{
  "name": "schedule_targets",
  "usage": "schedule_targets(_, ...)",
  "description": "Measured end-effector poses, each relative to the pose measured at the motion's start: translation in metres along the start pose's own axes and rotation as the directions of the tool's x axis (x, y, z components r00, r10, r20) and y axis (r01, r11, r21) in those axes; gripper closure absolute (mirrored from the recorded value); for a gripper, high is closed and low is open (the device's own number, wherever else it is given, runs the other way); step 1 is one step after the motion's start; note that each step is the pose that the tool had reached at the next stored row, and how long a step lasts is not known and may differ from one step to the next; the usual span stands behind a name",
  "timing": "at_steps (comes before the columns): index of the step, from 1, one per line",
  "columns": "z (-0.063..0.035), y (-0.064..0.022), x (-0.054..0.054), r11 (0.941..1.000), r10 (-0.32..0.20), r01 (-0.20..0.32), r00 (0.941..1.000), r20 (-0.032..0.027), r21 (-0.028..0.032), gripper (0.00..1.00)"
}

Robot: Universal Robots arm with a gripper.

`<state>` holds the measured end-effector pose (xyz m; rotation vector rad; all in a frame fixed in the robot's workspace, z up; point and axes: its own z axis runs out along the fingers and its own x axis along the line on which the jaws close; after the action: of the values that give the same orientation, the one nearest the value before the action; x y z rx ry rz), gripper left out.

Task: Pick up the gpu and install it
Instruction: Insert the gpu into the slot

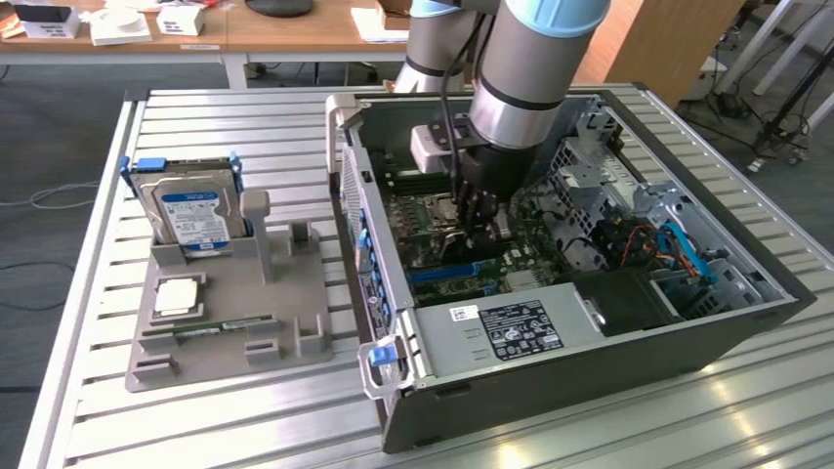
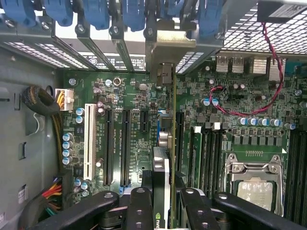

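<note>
Two things could have spoiled this for you: a card out of line with its slot, and a bracket that caught on the case wall. Your end effector (image 2: 168, 203) was down inside the open computer case (image 1: 678, 322), which lay on the table (image 1: 234, 430) toward the exterior view's right edge, and its fingers (image 2: 139, 206) were pinching the gpu (image 2: 162, 158) by its upper edge. The card stood on edge over the motherboard (image 2: 139, 91), its pale metal bracket (image 2: 163, 48) up against the case's rear wall, below the row of blue clips (image 2: 96, 14). Whether its connector had met the slot beneath it was hidden by the card itself.

I judged tilt to be the main risk. Had the card leaned toward the neighbouring long black slots (image 2: 125, 143) when pushed, the connector could have ridden on the slot's lip and strained the board. The bracket also had to sit in its gap in the rear wall; if it caught there, that end could have stayed high. A grip on so thin an edge might have let the card slip or twist under load. The red wire (image 2: 268, 72) and the processor socket (image 2: 254, 187) lay apart from the card, so I rated them a lesser worry. The hard drive (image 1: 193, 215) in its grey holder (image 1: 222, 332), near the table's opposite edge, was well clear
</note>
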<state>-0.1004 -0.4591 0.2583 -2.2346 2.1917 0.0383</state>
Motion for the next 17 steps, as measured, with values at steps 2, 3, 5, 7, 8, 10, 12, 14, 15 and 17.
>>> schedule_targets(2, 0.0, 0.0005, 0.0, 1.0, 0.0, 0.0, 1.0, 0.0, 0.0, 0.73)
schedule_targets(3, 0.0, 0.0008, 0.0, 1.0, 0.0, 0.0, 1.0, 0.0, 0.0, 0.73)
schedule_targets(5, 0.0, 0.0013, 0.0, 1.0, 0.0, 0.0, 1.0, 0.0, 0.0, 0.73)
schedule_targets(7, 0.0, 0.0019, -0.0001, 1.0, 0.0, 0.0, 1.0, 0.0, 0.0, 0.73)
schedule_targets(8, 0.0, 0.0022, -0.0001, 1.0, 0.0, 0.0, 1.0, -0.0001, 0.0, 0.73)
schedule_targets(10, 0.0, 0.0027, -0.0001, 1.0, 0.0, 0.0, 1.0, 0.0, 0.0, 0.73)
schedule_targets(12, 0.0, 0.0032, -0.0001, 1.0, 0.0, 0.0, 1.0, 0.0, 0.0, 0.73)
schedule_targets(14, 0.0, 0.0038, -0.0001, 1.0, 0.0, 0.0, 1.0, 0.0, 0.0, 0.73)
schedule_targets(15, 0.0001, 0.004, -0.0001, 1.0, 0.0, 0.0, 1.0, 0.0, 0.0, 0.73)
schedule_targets(17, 0.0001, 0.0046, -0.0001, 1.0, 0.0, 0.0, 1.0, 0.0, 0.0, 0.73)
